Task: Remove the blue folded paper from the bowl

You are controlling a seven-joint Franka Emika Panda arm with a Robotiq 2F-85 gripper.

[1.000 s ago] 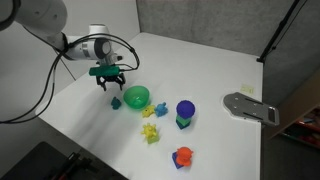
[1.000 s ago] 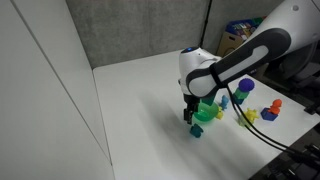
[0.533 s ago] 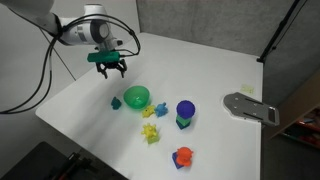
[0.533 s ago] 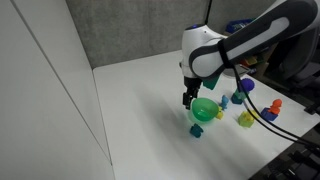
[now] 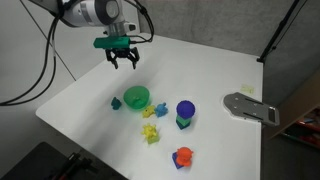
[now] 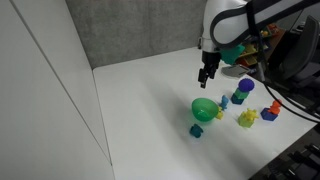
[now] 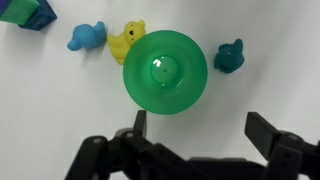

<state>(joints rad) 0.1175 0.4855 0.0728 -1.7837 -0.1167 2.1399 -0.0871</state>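
The bright-green bowl [image 5: 136,97] [image 6: 204,108] [image 7: 165,70] stands on the white table and looks empty in the wrist view. The small blue folded paper [image 5: 115,102] [image 6: 197,130] [image 7: 230,57] lies on the table just outside the bowl, apart from its rim. My gripper [image 5: 122,62] [image 6: 206,78] [image 7: 199,122] hangs open and empty, well above the table and behind the bowl. Both fingers [image 7: 140,122] show wide apart in the wrist view, with nothing between them.
A yellow figure [image 7: 125,40] and a lighter blue figure [image 7: 86,37] lie on the bowl's other side. A dark-blue round object on a green base [image 5: 185,112], another yellow figure [image 5: 152,132], an orange figure [image 5: 182,156] and a grey flat piece [image 5: 250,107] lie further off.
My gripper has risen from just above the blue paper beside the bowl and moved back and up, away from it. The paper and the bowl have stayed in place.
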